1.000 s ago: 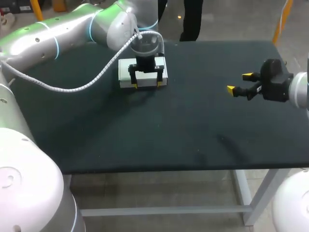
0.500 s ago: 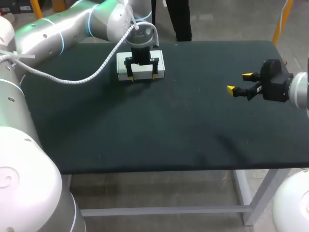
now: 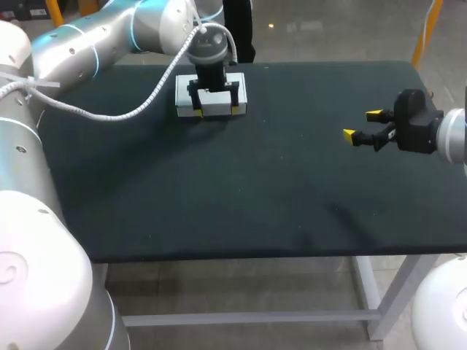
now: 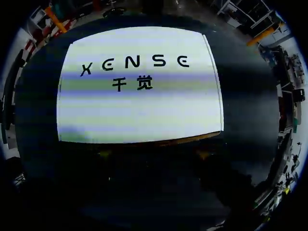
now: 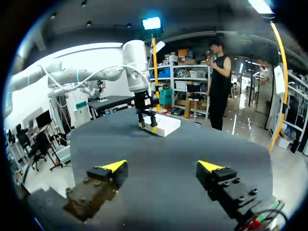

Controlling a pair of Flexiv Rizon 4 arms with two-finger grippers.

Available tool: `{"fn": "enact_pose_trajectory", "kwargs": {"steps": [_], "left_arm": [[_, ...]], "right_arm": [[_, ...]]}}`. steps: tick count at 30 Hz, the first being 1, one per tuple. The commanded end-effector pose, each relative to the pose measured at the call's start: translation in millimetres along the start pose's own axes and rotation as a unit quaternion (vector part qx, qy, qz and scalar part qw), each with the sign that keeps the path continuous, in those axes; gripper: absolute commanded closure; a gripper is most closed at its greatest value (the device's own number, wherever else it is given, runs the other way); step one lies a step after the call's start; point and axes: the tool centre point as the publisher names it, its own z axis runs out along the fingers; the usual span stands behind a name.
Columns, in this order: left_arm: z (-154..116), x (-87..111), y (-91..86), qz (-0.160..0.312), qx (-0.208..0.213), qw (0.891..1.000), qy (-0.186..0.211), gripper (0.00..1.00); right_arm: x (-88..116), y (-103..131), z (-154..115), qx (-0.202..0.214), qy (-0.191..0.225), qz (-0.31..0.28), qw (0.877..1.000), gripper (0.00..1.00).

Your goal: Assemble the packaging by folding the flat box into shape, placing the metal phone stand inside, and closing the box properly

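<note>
A closed white box (image 3: pixel 183 97) with dark print on its lid lies at the back of the table, left of the middle. My left gripper (image 3: pixel 214 112) stands over it, pointing down, open, its yellow tips at the box's near edge. In the left wrist view the box lid (image 4: pixel 139 110) lies just ahead of the dim fingertips (image 4: pixel 105 154). My right gripper (image 3: pixel 359 125) hovers open and empty over the table's right side. From the right wrist view, the box (image 5: pixel 166 126) and left gripper (image 5: pixel 147 124) lie far ahead of the right gripper (image 5: pixel 163 168). No metal phone stand is in sight.
The dark table top (image 3: pixel 255 189) reaches from the box to the front edge. The box lies close to the table's far edge.
The left gripper and the box have moved together toward the table's far edge and slightly left. The right arm has kept still.
</note>
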Motion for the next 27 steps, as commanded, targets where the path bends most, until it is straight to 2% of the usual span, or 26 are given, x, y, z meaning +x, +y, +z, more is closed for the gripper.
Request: {"fn": "enact_pose_trajectory", "kwargs": {"steps": [1,8,13,16,21,27], "left_arm": [[-20.0,-15.9,51.6,0.031,0.074,0.995,0.052,0.00],[-40.2,-19.9,107.4,0.094,0.135,0.982,0.097,0.00],[-54.9,-24.3,137.0,0.127,0.176,0.969,0.116,0.00],[-61.2,-26.9,151.5,0.139,0.195,0.962,0.127,0.00],[-65.4,-36.0,166.7,0.170,0.212,0.947,0.172,0.00],[-64.5,-42.1,181.3,0.192,0.240,0.933,0.190,0.00]], "right_arm": [[-0.3,-1.2,-0.5,-0.004,0.002,0.000,1.000,0.00],[-0.3,-1.2,-0.5,-0.004,0.002,0.000,1.000,0.00],[-0.3,-1.2,-0.5,-0.004,0.002,0.000,1.000,0.00],[-0.3,-1.2,-0.5,-0.004,0.002,0.000,1.000,0.00],[-0.3,-1.2,-0.5,-0.004,0.002,0.000,1.000,0.00],[-0.3,-1.2,-0.5,-0.004,0.002,0.000,1.000,0.00]]}}
